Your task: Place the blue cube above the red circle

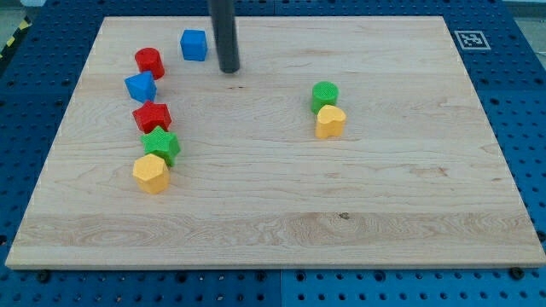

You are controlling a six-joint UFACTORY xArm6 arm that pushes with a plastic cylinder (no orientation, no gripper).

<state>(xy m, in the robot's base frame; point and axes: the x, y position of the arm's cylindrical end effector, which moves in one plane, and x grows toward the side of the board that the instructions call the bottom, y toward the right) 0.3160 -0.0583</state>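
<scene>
The blue cube (194,44) lies near the view's top left on the wooden board (273,213). The red circle (149,62) lies to its lower left, a small gap apart. My tip (229,71) stands just right of the blue cube and a little lower, not touching it. The dark rod rises from there out of the view's top.
Below the red circle a column of blocks runs down the left: a blue triangular block (141,86), a red star (152,117), a green star (161,144), a yellow hexagon (151,173). A green circle (325,95) touches a yellow heart-like block (330,122) right of centre.
</scene>
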